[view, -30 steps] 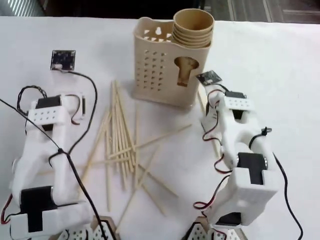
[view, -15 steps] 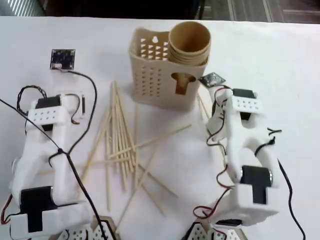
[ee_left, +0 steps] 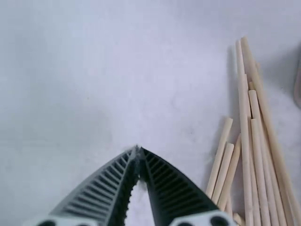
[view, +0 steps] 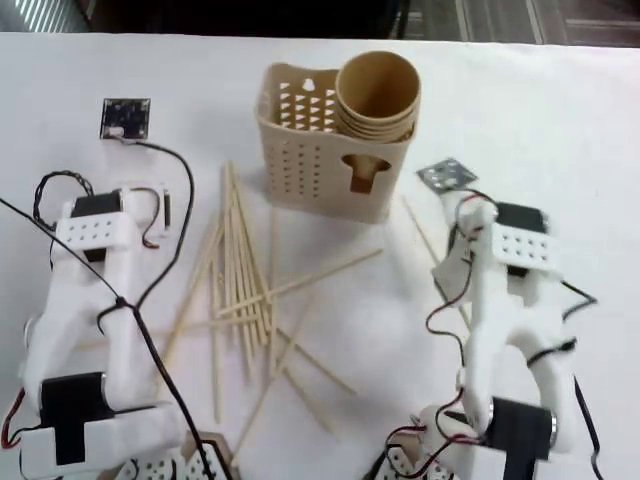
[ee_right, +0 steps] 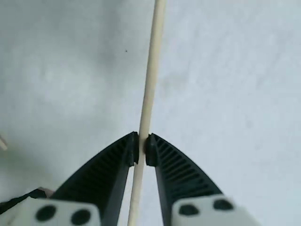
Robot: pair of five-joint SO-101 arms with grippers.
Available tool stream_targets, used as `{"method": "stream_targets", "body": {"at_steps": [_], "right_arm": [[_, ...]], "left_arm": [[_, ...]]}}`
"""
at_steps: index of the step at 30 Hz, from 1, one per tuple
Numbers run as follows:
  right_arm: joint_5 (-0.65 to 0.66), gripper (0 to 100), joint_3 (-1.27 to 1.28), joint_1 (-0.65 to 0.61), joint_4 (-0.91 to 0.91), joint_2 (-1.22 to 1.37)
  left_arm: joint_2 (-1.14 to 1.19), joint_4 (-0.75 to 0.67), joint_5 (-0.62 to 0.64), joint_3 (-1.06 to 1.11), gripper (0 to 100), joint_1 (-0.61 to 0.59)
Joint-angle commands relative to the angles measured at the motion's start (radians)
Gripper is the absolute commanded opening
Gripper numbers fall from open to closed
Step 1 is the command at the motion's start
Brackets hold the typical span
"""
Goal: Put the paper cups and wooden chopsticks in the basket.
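Note:
A beige perforated basket (view: 320,155) stands at the back middle of the table, with a stack of brown paper cups (view: 378,90) in its right end. Several wooden chopsticks (view: 245,285) lie scattered in front of it. My right gripper (ee_right: 141,143) is shut on a single chopstick (ee_right: 151,70) held up above the white table; in the high view that chopstick (view: 420,228) runs beside the right arm (view: 505,255). My left gripper (ee_left: 138,149) is shut with nothing in it, low over bare table, with chopstick ends (ee_left: 251,136) just beside it.
The left arm (view: 92,235) stands at the left of the table with black cables (view: 165,250) trailing toward the chopstick pile. A small circuit board (view: 126,117) lies at the back left. The table is covered in white cloth.
The right arm has drawn back from the basket toward the front right. The basket and its cups have shifted and settled. The left arm has not moved.

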Motion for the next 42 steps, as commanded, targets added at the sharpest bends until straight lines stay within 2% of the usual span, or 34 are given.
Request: {"method": "stream_targets", "body": {"at_steps": [1, 7, 10, 12, 24, 32, 35, 39, 42], "right_arm": [[0.058, 1.9, 0.017, 0.105, 0.008, -0.087], [0.143, 2.8, 0.103, 0.196, 0.002, -0.101], [0.144, 9.5, 0.107, 0.193, 0.002, -0.101], [0.144, 12.8, 0.107, 0.163, -0.019, -0.101], [0.041, 12.9, 0.195, -0.051, -0.311, -0.093], [0.041, 12.8, 0.152, -0.025, -0.479, 0.199], [0.04, 12.8, 0.068, -0.007, -0.473, 0.328], [0.04, 12.5, -0.054, -0.005, -0.364, 0.437], [0.044, 5.7, -0.107, -0.019, -0.311, 0.49]], "left_arm": [[-0.031, -0.015, 0.0, -0.005, 3, -0.007], [-0.031, -0.015, 0.0, -0.005, 3, -0.007], [-0.031, -0.015, 0.0, -0.005, 3, -0.007], [-0.031, -0.014, 0.0, -0.005, 3, -0.007], [-0.031, -0.012, 0.0, -0.003, 3, -0.008], [-0.031, -0.015, 0.0, -0.003, 3, -0.028], [-0.031, -0.015, 0.0, -0.003, 3, -0.028], [-0.031, -0.015, 0.0, -0.003, 3, -0.025], [-0.031, -0.015, 0.0, -0.003, 3, -0.027]]}}
